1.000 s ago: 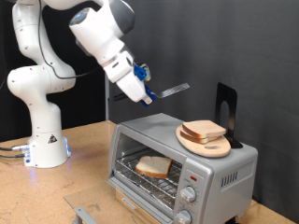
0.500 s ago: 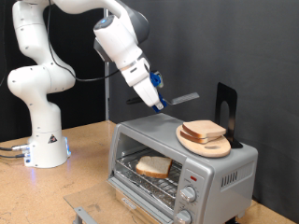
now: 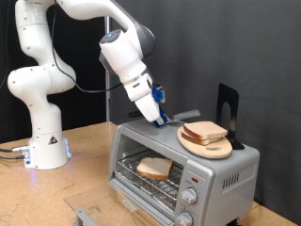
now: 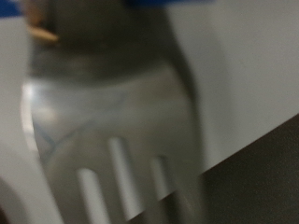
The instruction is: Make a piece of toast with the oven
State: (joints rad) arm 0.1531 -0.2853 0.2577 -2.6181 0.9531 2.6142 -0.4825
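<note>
Dark backdrop, wooden worktop, oven open with one slice inside.
The tool grips a slotted spatula whose blade points toward the toast on the plate, just beside it.

round wooden plate, spatula, wooden table

No legible text in either view

A small triangular mark is seen on the white robot base in the exterior view, but no characters on it can be made out. Markings around the oven knobs are too small to be read. In the wrist view only a blurred metal spatula is shown, and no lettering, number or brand is carried on it.
</note>
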